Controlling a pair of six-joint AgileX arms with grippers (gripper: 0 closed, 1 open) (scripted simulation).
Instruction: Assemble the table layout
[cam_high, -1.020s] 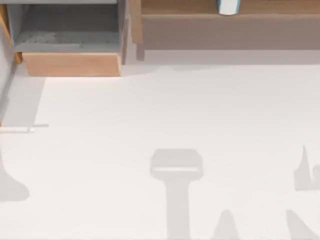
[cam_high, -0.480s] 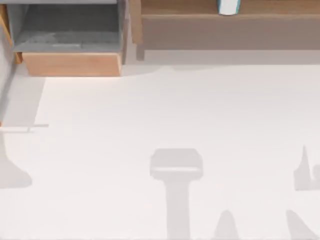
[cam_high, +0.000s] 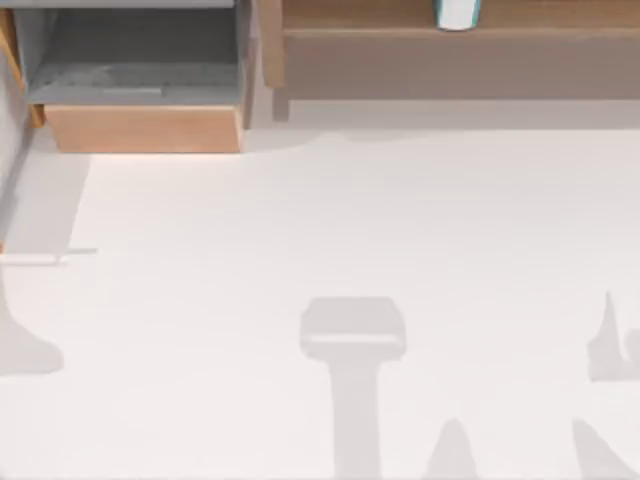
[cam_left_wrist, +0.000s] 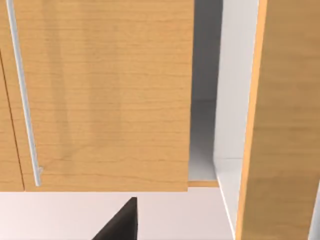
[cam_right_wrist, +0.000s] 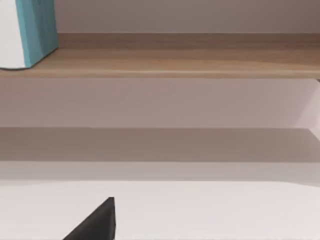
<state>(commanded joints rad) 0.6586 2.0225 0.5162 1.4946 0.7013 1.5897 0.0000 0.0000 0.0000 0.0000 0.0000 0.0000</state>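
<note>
The table (cam_high: 320, 220) is a broad, smooth white surface with nothing standing on it, and grey shadows of the arms fall across its front and left. In the left wrist view, a black part of my left gripper (cam_left_wrist: 120, 225) hangs over the white top, facing a light-wood cabinet front (cam_left_wrist: 105, 95). In the right wrist view, a black part of my right gripper (cam_right_wrist: 95, 222) hangs above the table (cam_right_wrist: 210, 210), facing the long wooden shelf (cam_right_wrist: 175, 62).
A light-wood drawer unit (cam_high: 140, 128) with a grey inside stands open at the back left. The brown shelf (cam_high: 450, 40) runs along the back right and carries a white and teal object (cam_high: 457, 13). A slim metal handle (cam_left_wrist: 22, 100) runs down the cabinet front.
The arm shadow at the table's left edge has shifted slightly. Nothing else has moved.
</note>
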